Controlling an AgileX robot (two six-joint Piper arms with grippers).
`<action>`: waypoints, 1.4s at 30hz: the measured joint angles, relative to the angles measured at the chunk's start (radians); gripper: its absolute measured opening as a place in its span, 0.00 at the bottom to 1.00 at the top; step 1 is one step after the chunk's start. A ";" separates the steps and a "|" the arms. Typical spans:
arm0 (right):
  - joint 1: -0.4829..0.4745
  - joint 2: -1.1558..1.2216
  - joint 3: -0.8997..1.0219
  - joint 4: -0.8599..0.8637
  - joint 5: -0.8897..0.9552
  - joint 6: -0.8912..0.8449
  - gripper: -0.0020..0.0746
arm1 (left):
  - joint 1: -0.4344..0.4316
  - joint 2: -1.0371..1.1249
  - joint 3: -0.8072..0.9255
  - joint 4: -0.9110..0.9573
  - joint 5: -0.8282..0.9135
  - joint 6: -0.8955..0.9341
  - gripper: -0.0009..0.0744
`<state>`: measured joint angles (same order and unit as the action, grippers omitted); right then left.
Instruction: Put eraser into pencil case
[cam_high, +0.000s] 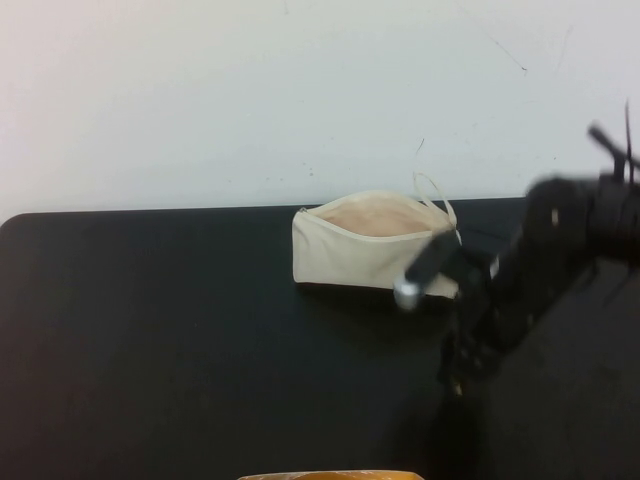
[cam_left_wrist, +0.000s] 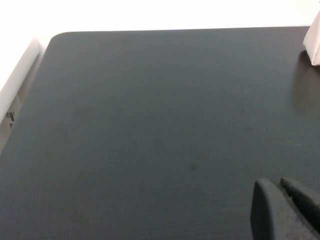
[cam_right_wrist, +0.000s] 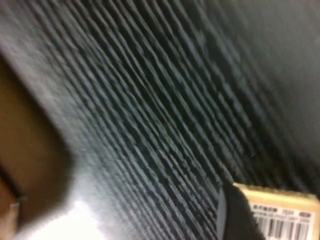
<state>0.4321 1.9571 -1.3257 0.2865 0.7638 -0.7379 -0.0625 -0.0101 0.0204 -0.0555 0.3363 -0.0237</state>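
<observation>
The pencil case (cam_high: 372, 243), a cream fabric pouch, lies at the back middle of the black table with its mouth open, peach lining showing and a thin loop strap at its right end. A corner of it shows in the left wrist view (cam_left_wrist: 314, 44). My right gripper (cam_high: 456, 372) hangs blurred in front of and to the right of the pouch, above the table. In the right wrist view a dark finger (cam_right_wrist: 239, 214) presses against the eraser (cam_right_wrist: 282, 212), a tan block with a barcode label. My left gripper (cam_left_wrist: 285, 200) is shut and empty, out of sight of the high view.
The black table (cam_high: 180, 330) runs to a white wall behind. A yellow-orange object (cam_high: 330, 475) peeks in at the front edge. A brown surface (cam_right_wrist: 25, 150) shows at the side of the right wrist view.
</observation>
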 joint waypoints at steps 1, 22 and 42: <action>0.000 0.000 -0.036 0.000 0.046 -0.001 0.41 | 0.000 0.000 0.000 0.000 0.000 0.000 0.01; 0.000 0.137 -0.530 0.042 -0.265 -0.014 0.42 | 0.000 0.000 0.000 0.000 0.000 0.000 0.01; 0.002 0.055 -0.789 0.020 0.145 0.068 0.45 | 0.000 0.000 0.000 0.000 0.000 0.000 0.01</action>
<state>0.4342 2.0122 -2.1145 0.3061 0.9086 -0.6701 -0.0625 -0.0101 0.0204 -0.0555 0.3363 -0.0237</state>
